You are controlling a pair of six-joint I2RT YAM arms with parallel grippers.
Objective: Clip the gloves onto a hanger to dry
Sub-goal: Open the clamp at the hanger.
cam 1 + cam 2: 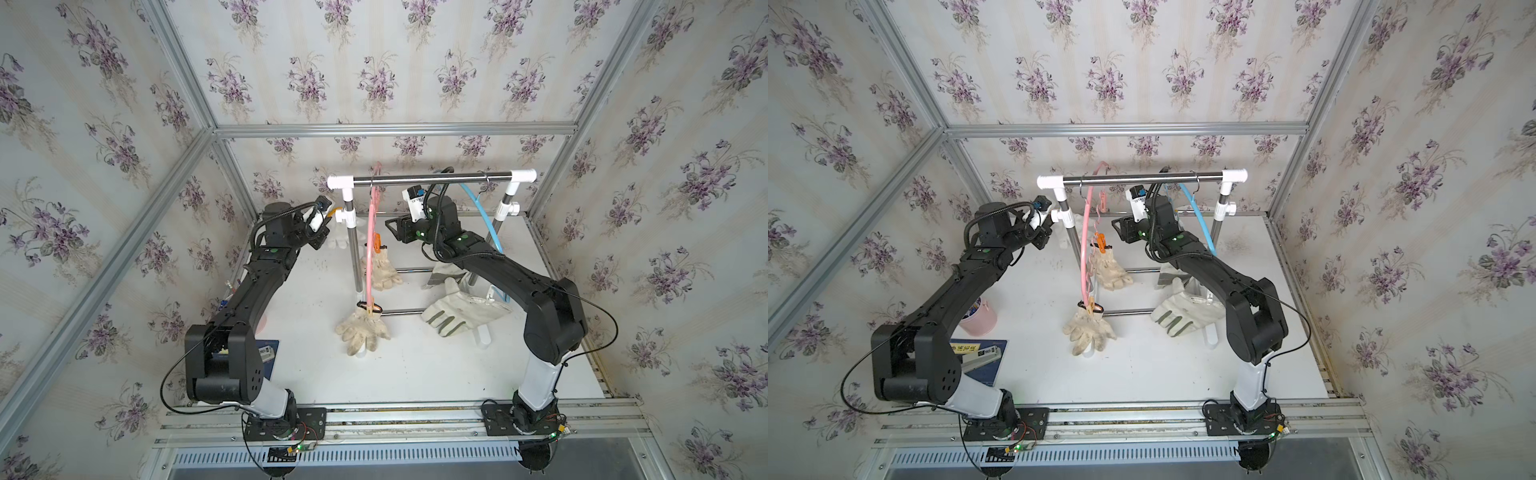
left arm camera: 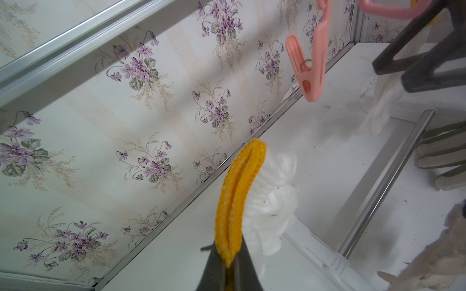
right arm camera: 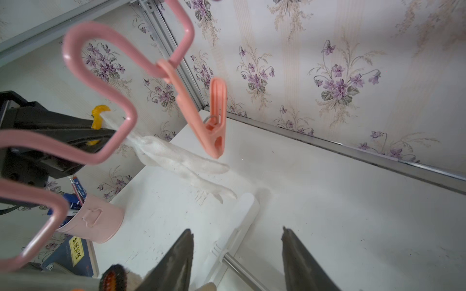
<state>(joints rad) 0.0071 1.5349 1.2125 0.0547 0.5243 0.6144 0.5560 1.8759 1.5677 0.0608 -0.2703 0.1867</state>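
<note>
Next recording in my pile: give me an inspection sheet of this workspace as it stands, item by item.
Surface: white table, scuffed and speckled with dirt.
Job's things: near dirty glove and far dirty glove clipped on the pink hanger; canvas gloves lie on the table; blue hanger hangs on the rack; one pink clip free.
Clutter: pink cup of pens, blue book.
Grippers: left gripper shut on a white glove by its yellow cuff; right gripper open, empty.
Cables: black cables loop loosely beside both arms.
Surroundings: flowered wallpaper, metal frame.
</note>
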